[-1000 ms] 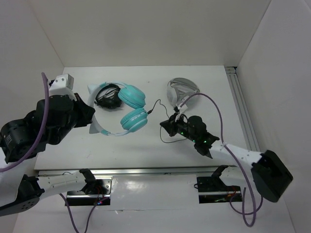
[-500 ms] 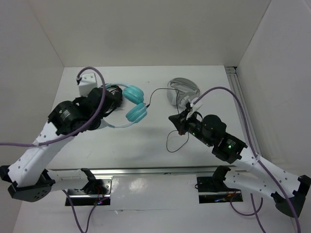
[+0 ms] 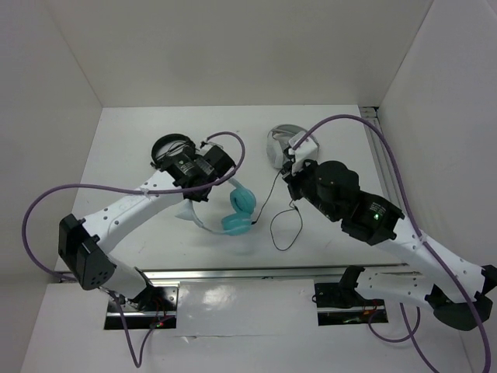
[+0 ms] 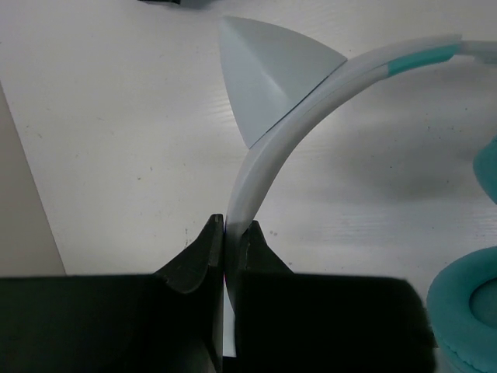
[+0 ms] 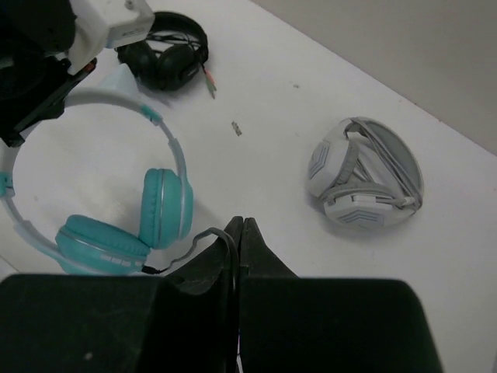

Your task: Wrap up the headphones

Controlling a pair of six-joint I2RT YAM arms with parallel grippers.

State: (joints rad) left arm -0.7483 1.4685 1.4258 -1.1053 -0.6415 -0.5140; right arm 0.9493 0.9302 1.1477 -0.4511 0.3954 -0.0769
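A: Where are the headphones (image 3: 235,211)?
B: Mid-table (image 3: 124,140), between the two arms, toward the near edge.
A: Heading?
B: Crown of the band (image 4: 311,89) points left and the open end points right. Both teal cups (image 3: 243,200) sit on the right side, one beyond the other. The cup-to-cup line runs near to far, a little tilted. The band carries a pointed ear (image 4: 268,74).
A: Left gripper (image 4: 226,233)?
B: Pressed onto the band, pinching its thin edge just below the ear.
A: Right gripper (image 5: 239,227)?
B: Fingers together on the black cable (image 5: 194,238). It leaves the near cup and rises to the fingers. Slack hangs in a loop on the near side.
A: Cups resting on the table?
B: Cannot tell.
A: Anything else?
B: A black set (image 3: 171,148) lies far left, by the left wrist. A white set (image 3: 278,144) lies just beyond the right gripper. Both are apart from the teal pair.
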